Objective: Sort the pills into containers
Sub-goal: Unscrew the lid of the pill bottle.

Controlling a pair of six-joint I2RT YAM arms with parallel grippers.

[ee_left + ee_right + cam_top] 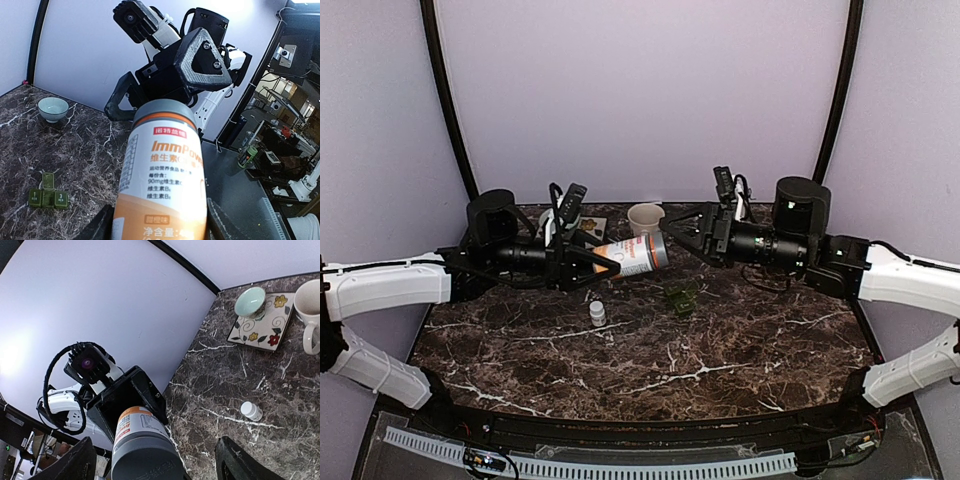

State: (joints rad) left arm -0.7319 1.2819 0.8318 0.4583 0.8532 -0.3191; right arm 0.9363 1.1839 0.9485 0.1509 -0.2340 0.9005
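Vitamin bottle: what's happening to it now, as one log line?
left gripper: shut on vitamin bottle, held sideways above table | right gripper: open just short of its grey cap | pill box: on table

We count 1 big orange-and-white supplement bottle [638,255], 1 small white vial [597,314], 1 dark green pill box [681,298] w/ approx. 4 compartments (tiny, hard to tell), 1 cream mug [646,218], 1 pale green bowl [53,109], 1 floral plate [257,320].
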